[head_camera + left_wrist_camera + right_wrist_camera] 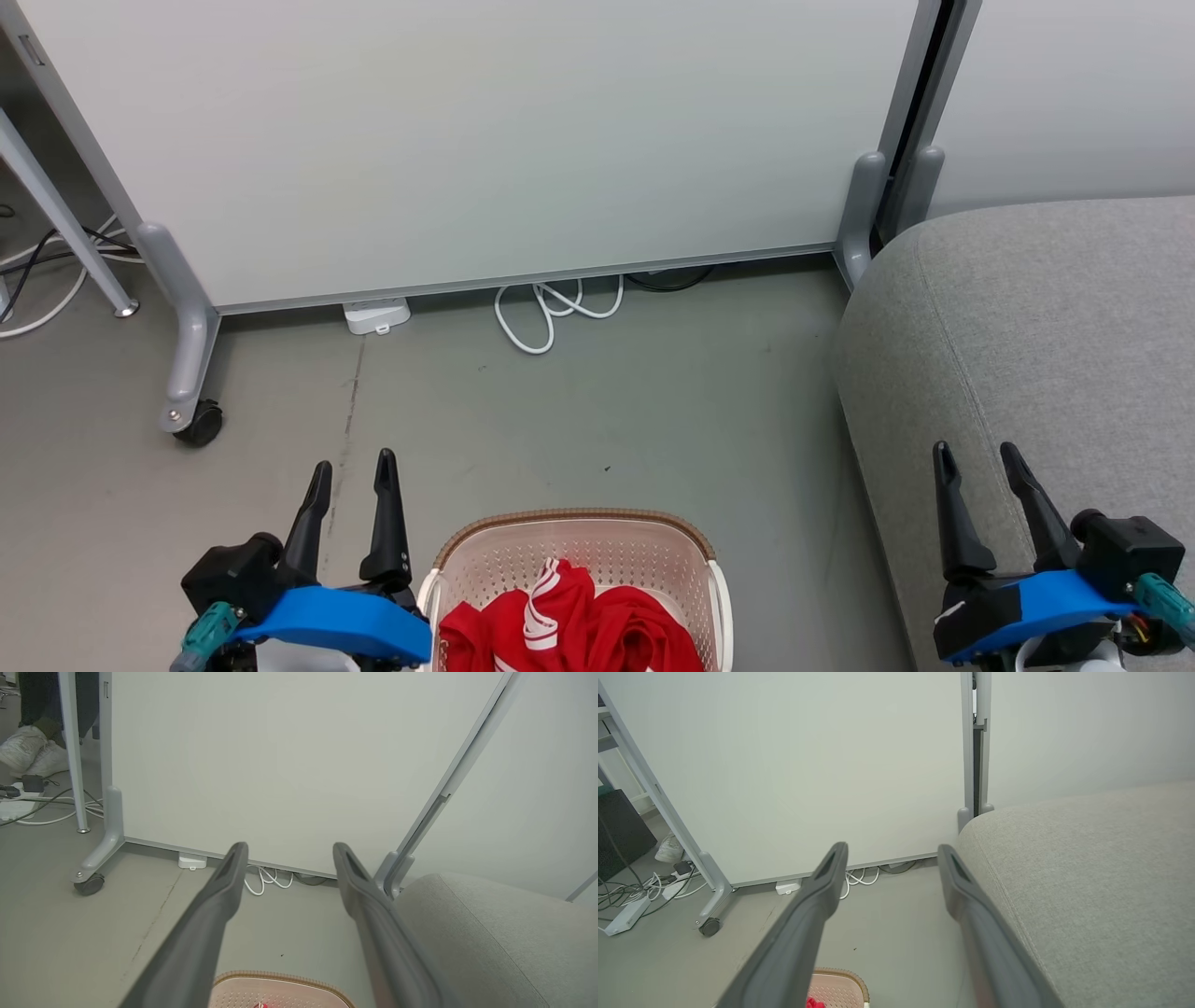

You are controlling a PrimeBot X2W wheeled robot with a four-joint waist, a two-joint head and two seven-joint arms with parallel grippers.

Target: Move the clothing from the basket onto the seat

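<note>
Right, your seat (1046, 355) looms on the right, close for a short carry; the basket (569, 516) sits centred on the floor, red clothing (579, 625) heaped inside; left gripper (353, 464) and right gripper (976, 453) flank it, fingers spread, empty, seemingly poised to grab.

Nothing legible anywhere — no words, brands, numbers or signs. On the red clothing (607, 635), plain white stripes only, not letters. On the small white box (376, 315) at the foot of the partition (467, 140), any marking too small to tell.
</note>
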